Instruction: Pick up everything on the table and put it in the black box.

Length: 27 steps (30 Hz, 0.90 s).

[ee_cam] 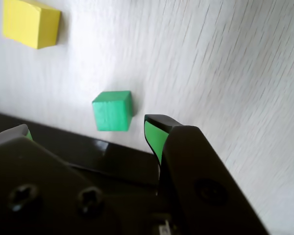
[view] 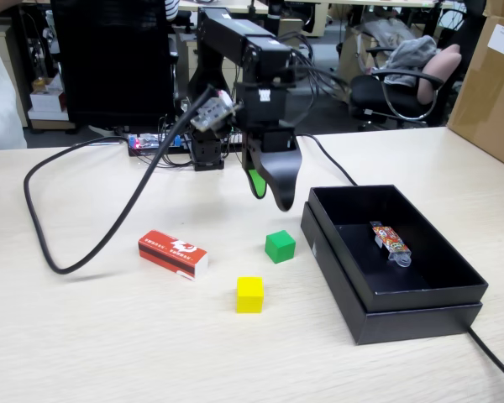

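Hovering your tool [view: 269, 197], jaws apart and empty, above green cube [view: 280, 246] near black box [view: 395, 260]: descend off-centre and you'll knock it against the box wall.

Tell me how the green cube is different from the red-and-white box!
The green cube is plain green; the red-and-white box is red with white markings and a white end. The green cube is small with equal sides; the red-and-white box is long and flat. The green cube sits close to the black box; the red-and-white box lies farther off. Both rest on the table, untouched.
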Each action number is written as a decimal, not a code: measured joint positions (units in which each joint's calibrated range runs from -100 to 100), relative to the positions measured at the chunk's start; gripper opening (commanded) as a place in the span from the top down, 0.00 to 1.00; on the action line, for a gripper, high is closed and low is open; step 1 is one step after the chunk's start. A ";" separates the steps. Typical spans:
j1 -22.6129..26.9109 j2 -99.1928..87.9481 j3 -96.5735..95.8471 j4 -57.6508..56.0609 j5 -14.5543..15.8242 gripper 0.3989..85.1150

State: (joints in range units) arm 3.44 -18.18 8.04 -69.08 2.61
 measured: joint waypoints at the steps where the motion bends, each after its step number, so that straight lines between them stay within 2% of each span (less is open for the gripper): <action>1: 0.15 1.90 0.00 0.00 0.00 0.48; 9: 0.78 15.20 2.74 0.16 0.05 0.48; 18: 1.42 20.52 5.30 0.16 0.00 0.48; 22: 1.81 22.17 6.12 0.16 0.10 0.54; 25: 1.81 22.80 7.95 0.16 0.59 0.54; 27: 1.86 23.18 8.04 0.16 0.68 0.59</action>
State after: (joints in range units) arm 5.30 5.00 16.07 -68.91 3.30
